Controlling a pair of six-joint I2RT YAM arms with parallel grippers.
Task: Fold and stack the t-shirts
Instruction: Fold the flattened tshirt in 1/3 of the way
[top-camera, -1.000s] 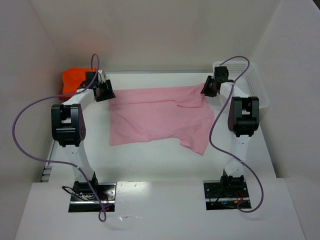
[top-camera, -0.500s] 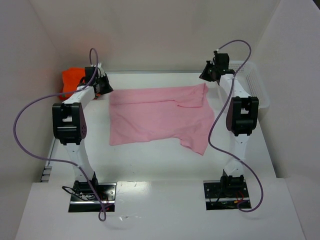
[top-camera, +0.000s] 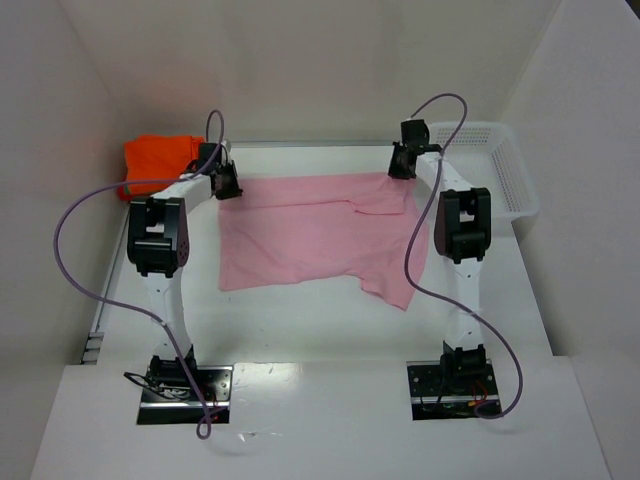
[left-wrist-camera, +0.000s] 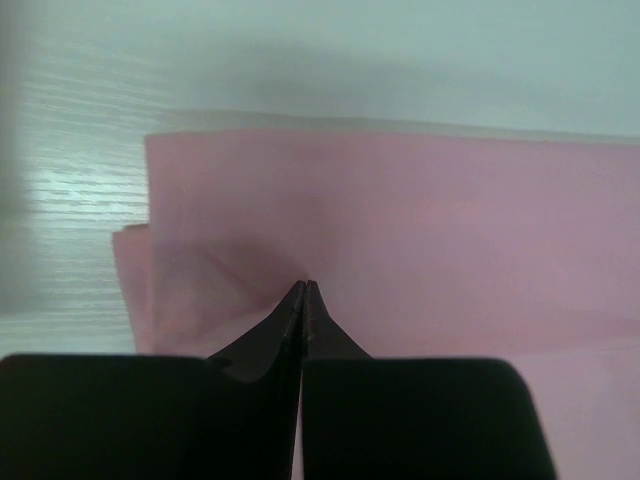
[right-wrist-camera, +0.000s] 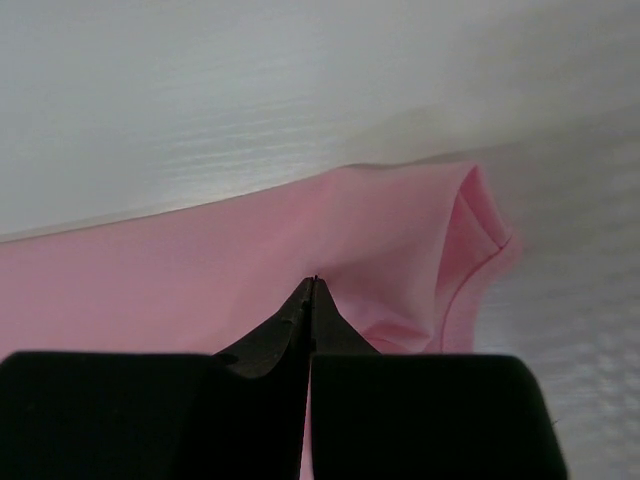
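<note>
just over the far corners of the pale pink t-shirt (top-camera: 320, 235) spread on the tabletop (top-camera: 300, 320), the left end effector (top-camera: 231, 187) and right end effector (top-camera: 399, 169) were shut and empty; folding well meant lifting both evenly and drawing nearward together.

On the left wrist camera I'm losing the pink t-shirt (left-wrist-camera: 450, 230) off the right edge, and the left gripper (left-wrist-camera: 304, 287) is covering its near part. The right gripper (right-wrist-camera: 313, 282) is doing the same on its own camera — cloth running out at the left edge. From above, I'm seeing the orange t-shirt (top-camera: 158, 155) too small to read its folds.
</note>
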